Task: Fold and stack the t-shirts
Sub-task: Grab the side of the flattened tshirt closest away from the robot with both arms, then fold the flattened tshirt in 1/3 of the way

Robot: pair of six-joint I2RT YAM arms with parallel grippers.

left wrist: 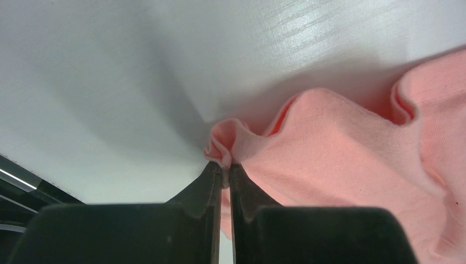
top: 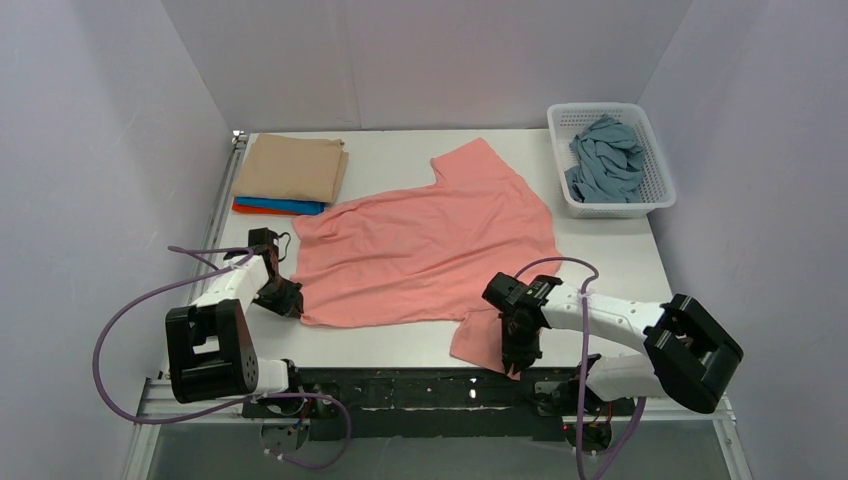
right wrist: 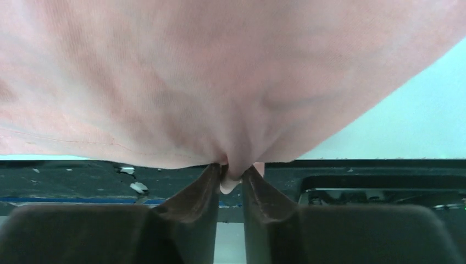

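left tool [left wrist: 225,168] and right tool [right wrist: 233,173] each pinch the salmon-pink t-shirt [top: 430,240], grips only the wrist views show.

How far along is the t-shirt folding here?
Done: a folded stack at far left, tan over orange-red and blue. In hand: left gripper and right gripper pinch the near edge of the spread salmon-pink t-shirt. Remaining: the grey-blue t-shirt, crumpled in the basket.

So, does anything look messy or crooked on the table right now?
Yes. The salmon-pink t-shirt lies slanted and wrinkled across the table, one sleeve reaching the near edge, where the right gripper pinches it. The grey-blue t-shirt sits crumpled in the white basket. The folded stack looks tidy.
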